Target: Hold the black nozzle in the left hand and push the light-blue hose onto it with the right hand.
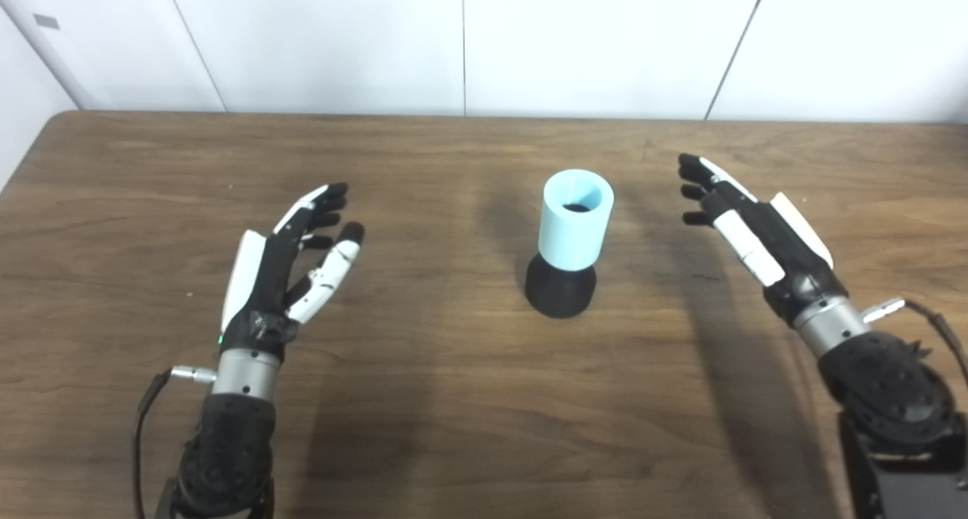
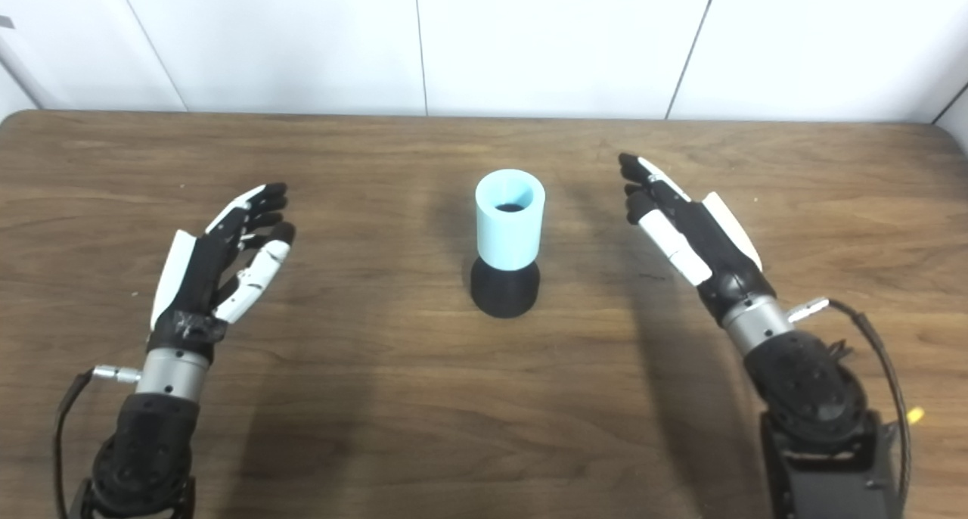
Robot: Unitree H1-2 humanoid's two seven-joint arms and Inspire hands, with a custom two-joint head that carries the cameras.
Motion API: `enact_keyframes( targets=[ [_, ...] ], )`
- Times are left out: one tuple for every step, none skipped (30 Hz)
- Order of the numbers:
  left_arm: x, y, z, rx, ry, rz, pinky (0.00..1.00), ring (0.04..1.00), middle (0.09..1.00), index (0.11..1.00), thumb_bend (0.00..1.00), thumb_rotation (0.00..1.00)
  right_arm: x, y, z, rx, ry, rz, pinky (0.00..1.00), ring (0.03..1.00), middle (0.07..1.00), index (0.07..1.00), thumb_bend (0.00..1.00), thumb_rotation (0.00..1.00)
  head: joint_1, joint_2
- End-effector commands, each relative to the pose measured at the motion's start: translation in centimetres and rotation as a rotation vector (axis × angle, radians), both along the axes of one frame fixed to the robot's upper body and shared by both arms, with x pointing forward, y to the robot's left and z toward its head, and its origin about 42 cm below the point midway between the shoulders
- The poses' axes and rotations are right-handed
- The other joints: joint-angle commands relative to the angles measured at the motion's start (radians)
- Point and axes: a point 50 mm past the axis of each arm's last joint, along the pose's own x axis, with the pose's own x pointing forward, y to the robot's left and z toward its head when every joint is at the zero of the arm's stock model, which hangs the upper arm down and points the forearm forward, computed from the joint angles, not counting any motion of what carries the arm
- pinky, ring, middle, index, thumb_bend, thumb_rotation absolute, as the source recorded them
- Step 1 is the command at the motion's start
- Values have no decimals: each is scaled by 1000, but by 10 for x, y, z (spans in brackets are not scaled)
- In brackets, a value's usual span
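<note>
My left hand [image 1: 291, 265] and right hand [image 1: 745, 220] are spread, holding nothing, either side of the hose [image 1: 575, 220] seated upright on the nozzle [image 1: 560, 288] on the desk [image 1: 423, 398].

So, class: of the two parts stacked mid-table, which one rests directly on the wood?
The black nozzle: its flared base sits on the table, while the light-blue hose stands upright on top of it.

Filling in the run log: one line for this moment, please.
left hand: open, apart | right hand: open, apart | light-blue hose: upright on black nozzle | table: both standing mid-table
</note>
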Motion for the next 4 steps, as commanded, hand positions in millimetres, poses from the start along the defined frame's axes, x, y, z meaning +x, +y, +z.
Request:
enact_keyframes(
  targets=[
    [0, 0, 14, -95, -37, -5, 811, 868, 893, 893, 466, 851, -1, 2, 6, 67, -72, -27, 815, 900, 931, 925, 597, 1000, -1, 0],
    [0, 1, 12, -124, -37, 4, 825, 875, 898, 898, 469, 861, -3, 5, 2, 126, -63, -43, 813, 899, 930, 924, 595, 1000, -1, 0],
    [-1, 3, 11, -145, -36, 12, 794, 863, 885, 891, 499, 909, -5, 6, -2, 168, -55, -58, 831, 912, 936, 930, 600, 1000, -2, 0],
    [-1, 4, 10, -160, -37, 17, 794, 858, 878, 892, 504, 930, -7, 7, -4, 196, -49, -69, 836, 916, 938, 933, 607, 1000, -2, 0]
  ],
)
